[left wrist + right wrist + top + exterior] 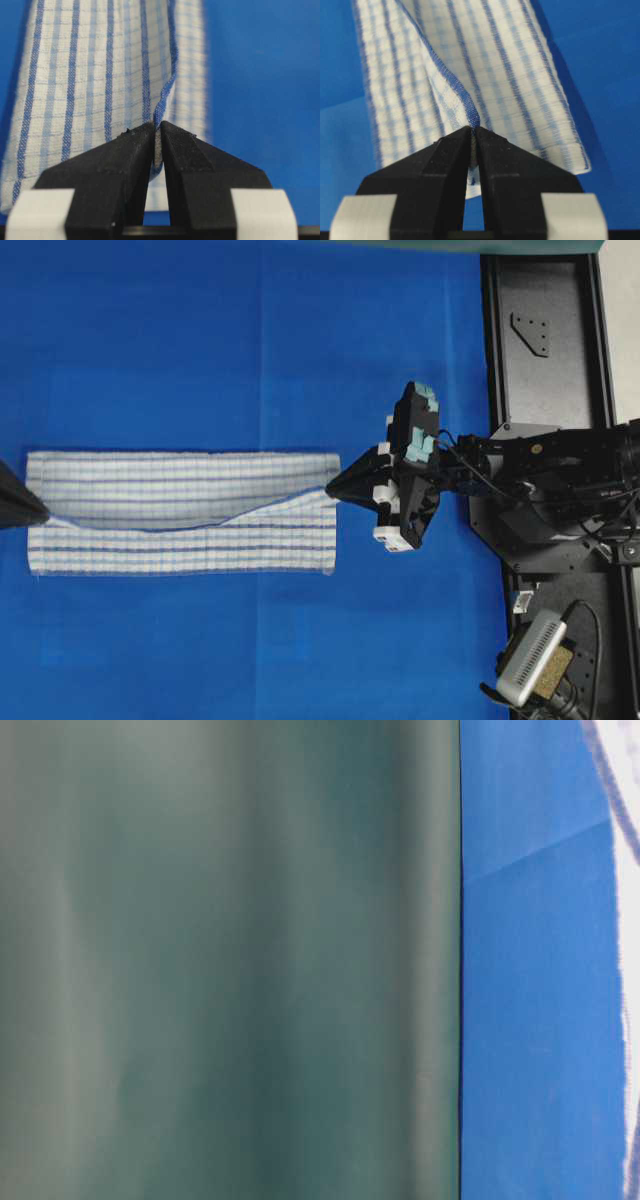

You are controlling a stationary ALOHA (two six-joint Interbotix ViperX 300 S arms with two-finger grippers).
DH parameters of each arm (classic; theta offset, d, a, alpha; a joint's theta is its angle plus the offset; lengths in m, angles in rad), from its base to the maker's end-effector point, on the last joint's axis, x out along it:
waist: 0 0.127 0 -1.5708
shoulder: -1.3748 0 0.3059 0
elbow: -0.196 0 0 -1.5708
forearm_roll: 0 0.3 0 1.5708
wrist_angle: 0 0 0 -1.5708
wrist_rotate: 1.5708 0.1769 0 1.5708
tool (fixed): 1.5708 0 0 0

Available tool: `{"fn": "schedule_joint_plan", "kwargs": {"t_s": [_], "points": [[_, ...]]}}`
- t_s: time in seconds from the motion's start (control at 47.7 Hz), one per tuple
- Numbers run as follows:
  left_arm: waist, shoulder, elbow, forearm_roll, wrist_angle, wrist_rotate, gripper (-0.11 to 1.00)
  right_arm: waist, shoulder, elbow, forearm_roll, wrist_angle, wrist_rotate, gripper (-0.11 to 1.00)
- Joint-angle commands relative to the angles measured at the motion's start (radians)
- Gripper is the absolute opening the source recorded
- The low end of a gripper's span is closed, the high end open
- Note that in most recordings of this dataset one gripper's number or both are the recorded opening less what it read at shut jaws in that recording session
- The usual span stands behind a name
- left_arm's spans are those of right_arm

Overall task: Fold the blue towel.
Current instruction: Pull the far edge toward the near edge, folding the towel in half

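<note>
The blue towel, white with thin blue stripes, lies stretched across the table as a long band, partly folded lengthwise. My left gripper is shut on the towel's edge at its left end; in the left wrist view the left gripper pinches a blue-edged fold of the towel. My right gripper is shut on the towel's edge at its right end; in the right wrist view the right gripper pinches the hem of the towel. The held edge is lifted a little and sags between the two grippers.
The bright blue table covering spreads all round the towel. A black arm base plate and cables stand at the right edge. The table-level view shows a grey-green wall and a strip of blue covering.
</note>
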Motion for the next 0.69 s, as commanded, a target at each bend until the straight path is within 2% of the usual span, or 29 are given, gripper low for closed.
{"fn": "schedule_joint_plan", "kwargs": {"t_s": [0.0,0.314,0.67], "points": [[-0.028,-0.003,-0.021,0.000,-0.005,-0.006,0.06,0.026,0.002,-0.020,0.018,-0.002,0.002,0.18],[-0.060,0.005,-0.023,-0.002,-0.002,-0.008,0.06,0.080,0.074,-0.055,0.041,0.000,0.000,0.18],[-0.060,0.054,-0.061,-0.002,0.054,-0.008,0.06,0.086,0.109,-0.075,0.041,0.017,0.002,0.18]]}}
